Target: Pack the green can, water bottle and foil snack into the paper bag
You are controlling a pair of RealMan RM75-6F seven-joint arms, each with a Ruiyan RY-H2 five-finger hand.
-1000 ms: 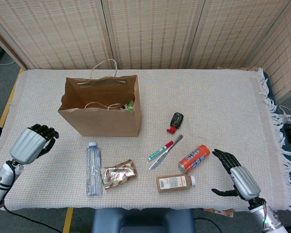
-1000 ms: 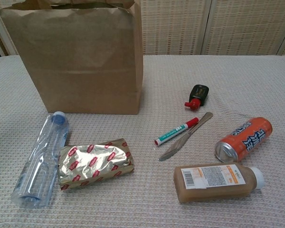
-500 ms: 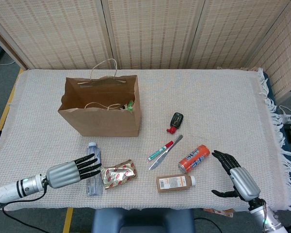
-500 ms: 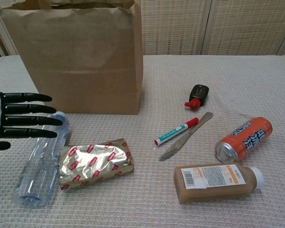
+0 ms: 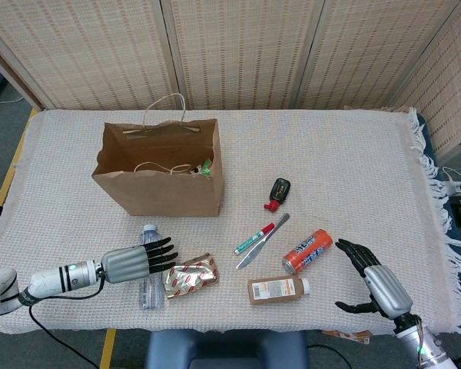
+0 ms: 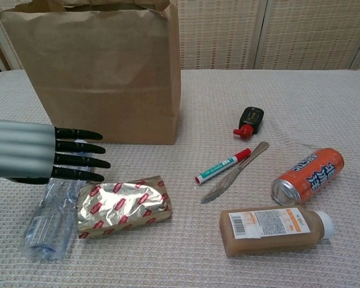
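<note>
The clear water bottle [image 5: 147,286] lies on the cloth in front of the brown paper bag [image 5: 157,188]. My left hand [image 5: 134,261] reaches across the bottle's upper half from the left, palm down. Its fingers [image 6: 78,155] are straight and spread, holding nothing. The foil snack [image 5: 190,275] lies just right of the bottle, close under the fingertips. The bag stands upright and open, and something green [image 5: 206,164] shows inside it at the right end. My right hand [image 5: 373,280] hovers open at the front right, beyond the orange can.
An orange can [image 5: 307,250], a brown drink bottle [image 5: 276,290], a green marker [image 5: 253,238], a metal knife [image 5: 267,235] and a small black and red object [image 5: 278,192] lie right of centre. The fringed cloth edge [image 5: 434,192] runs along the right.
My left hand swept in from the far left, opened flat and now lies over the bottle. The bottle and foil snack shifted slightly. The right hand stayed put.
</note>
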